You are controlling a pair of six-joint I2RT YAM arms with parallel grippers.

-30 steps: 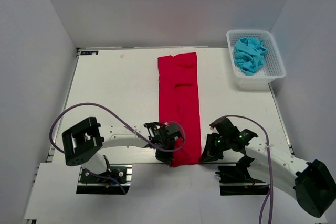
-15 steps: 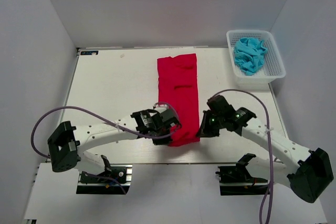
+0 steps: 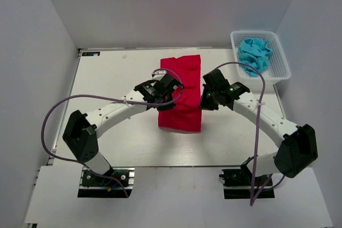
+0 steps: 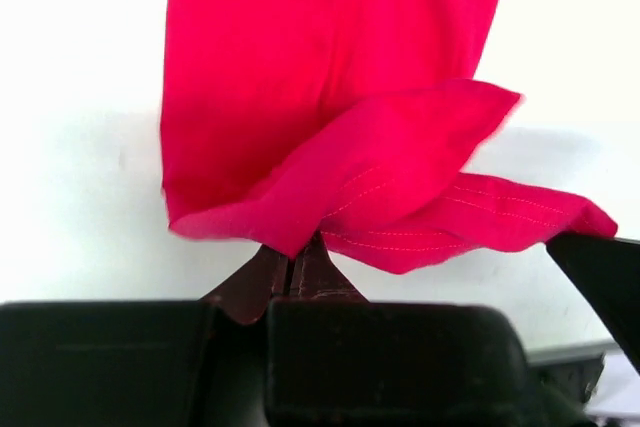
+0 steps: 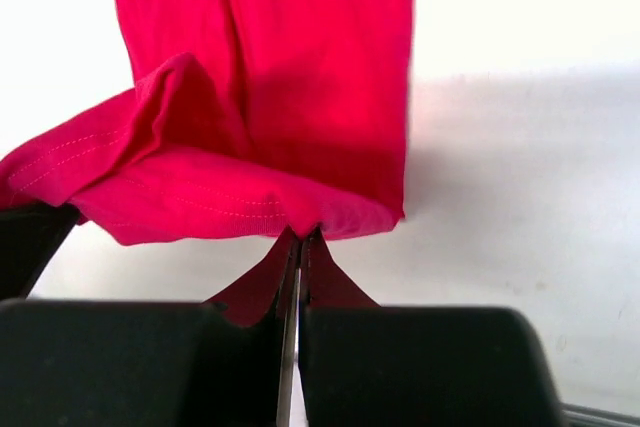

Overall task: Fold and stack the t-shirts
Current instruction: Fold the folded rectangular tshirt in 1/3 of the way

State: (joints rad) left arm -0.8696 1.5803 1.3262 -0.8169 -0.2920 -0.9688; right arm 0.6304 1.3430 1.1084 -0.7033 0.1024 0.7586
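Left hand (image 3: pixel 170 96) and right hand (image 3: pixel 204 101), each clamped on the near hem of the red t-shirt (image 3: pixel 180 117), had carried it from the desk's (image 3: pixel 107 78) near edge to mid-desk (cross-fold half done).

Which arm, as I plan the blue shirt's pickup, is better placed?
Right, probably: right gripper is nearer the basket with the blue shirt, though it and the left gripper clamp the red shirt.

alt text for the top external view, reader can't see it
The left gripper and right gripper pinch one end of a red shirt and hold it folded over the rest on the table. A blue shirt sits crumpled in a white basket at the far right corner.
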